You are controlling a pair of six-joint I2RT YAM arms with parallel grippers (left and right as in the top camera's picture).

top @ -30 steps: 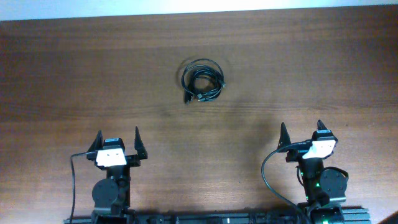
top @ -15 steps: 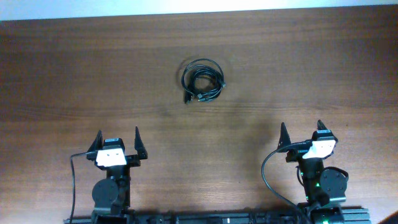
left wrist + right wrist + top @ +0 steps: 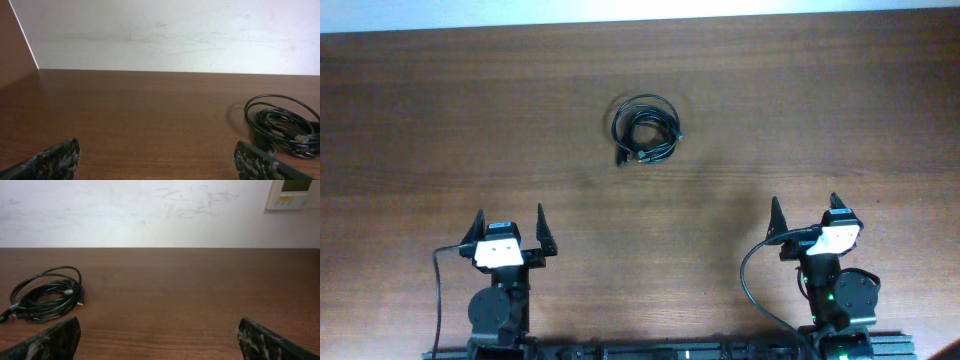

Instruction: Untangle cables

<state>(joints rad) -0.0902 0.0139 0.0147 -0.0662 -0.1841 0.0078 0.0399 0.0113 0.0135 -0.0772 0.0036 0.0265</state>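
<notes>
1. A brown wooden table (image 3: pixel 440 120) is seen from above, with two robot arms standing at its near edge.
2. The cables (image 3: pixel 645 129) are thin and black. They lie in one small coiled bundle flat on the table, toward the far side and roughly midway between the two arms.
3. The bundle is well apart from both arms, and nothing touches it.
4. The left gripper (image 3: pixel 510 213) has its two fingers spread wide apart and holds nothing. It points toward the far side of the table.
5. The right gripper (image 3: pixel 805 200) is likewise spread wide with nothing between its fingers, and points the same way.
6. From the left wrist camera, the bundle lies ahead and to the right, with a small plug end showing among the loops.
7. From the right wrist camera, the bundle lies ahead and to the left.
8. A pale wall (image 3: pixel 150 210) rises behind the table, with a white box (image 3: pixel 295 194) mounted at its upper right.
</notes>
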